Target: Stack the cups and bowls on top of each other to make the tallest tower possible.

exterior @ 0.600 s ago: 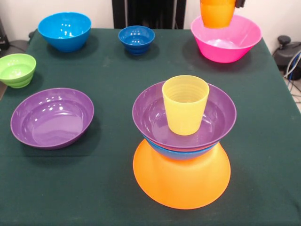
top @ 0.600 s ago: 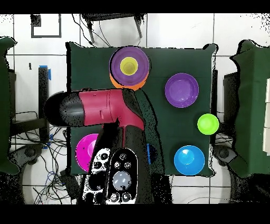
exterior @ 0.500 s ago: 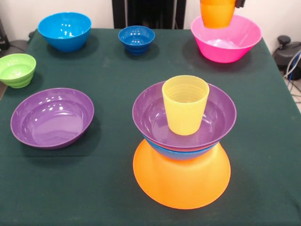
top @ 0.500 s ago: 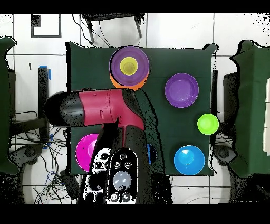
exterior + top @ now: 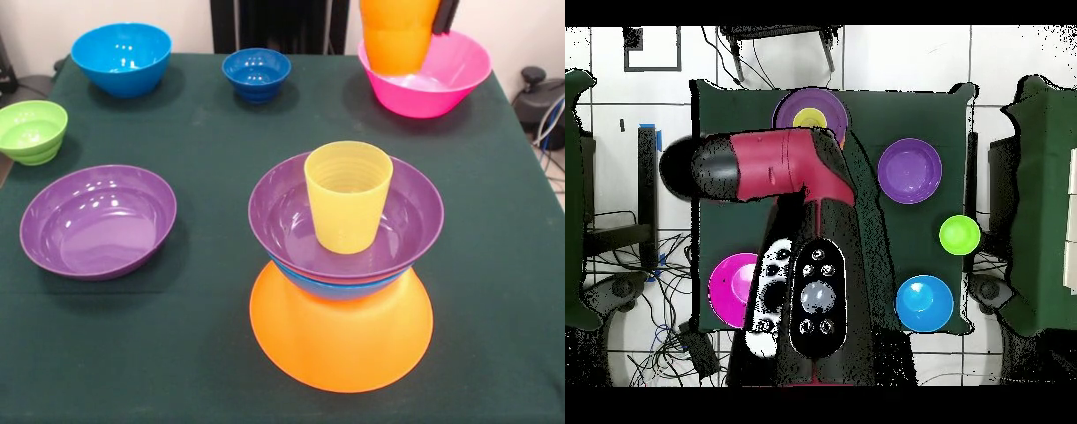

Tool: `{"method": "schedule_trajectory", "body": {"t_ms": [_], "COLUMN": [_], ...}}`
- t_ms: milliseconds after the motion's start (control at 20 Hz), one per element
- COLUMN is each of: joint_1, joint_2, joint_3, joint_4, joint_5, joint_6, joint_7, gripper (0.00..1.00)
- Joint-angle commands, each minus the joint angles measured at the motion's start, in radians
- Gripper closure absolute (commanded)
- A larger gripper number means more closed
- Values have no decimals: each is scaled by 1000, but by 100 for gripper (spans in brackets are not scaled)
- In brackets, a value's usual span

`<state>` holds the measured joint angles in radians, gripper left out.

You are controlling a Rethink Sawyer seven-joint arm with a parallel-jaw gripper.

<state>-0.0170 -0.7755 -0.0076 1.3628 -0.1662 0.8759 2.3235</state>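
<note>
I have the gripper (image 5: 415,9) clamped on the orange cup (image 5: 396,40), hanging over the table between the pink bowl (image 5: 441,75) and the tower, so next I must carry it to the tower (image 5: 344,291) and settle it squarely on the yellow cup (image 5: 347,196).

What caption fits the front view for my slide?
Orange cup carried in front of the pink bowl while the yellow cup tops the tower.
</note>
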Motion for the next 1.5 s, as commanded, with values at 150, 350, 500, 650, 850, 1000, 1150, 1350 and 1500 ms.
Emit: {"method": "schedule_trajectory", "body": {"t_ms": [150, 350, 500, 650, 850, 1000, 1150, 1350, 1500], "joint_1": [9, 18, 26, 31, 23, 16, 12, 2, 4], "joint_2": [263, 298, 318, 344, 366, 364, 354, 339, 330], "joint_3": [147, 146, 133, 119, 120, 120, 114, 118, 117], "joint_4": [-449, -538, -600, -674, -722, -711, -666, -580, -539], "joint_5": [-139, -167, -197, -245, -266, -260, -238, -194, -184], "joint_6": [227, 318, 374, 423, 463, 466, 456, 425, 393], "joint_7": [-242, -279, -303, -353, -403, -415, -397, -371, -362], "gripper": [100, 100, 100, 100, 100, 100, 100, 100, 100]}}
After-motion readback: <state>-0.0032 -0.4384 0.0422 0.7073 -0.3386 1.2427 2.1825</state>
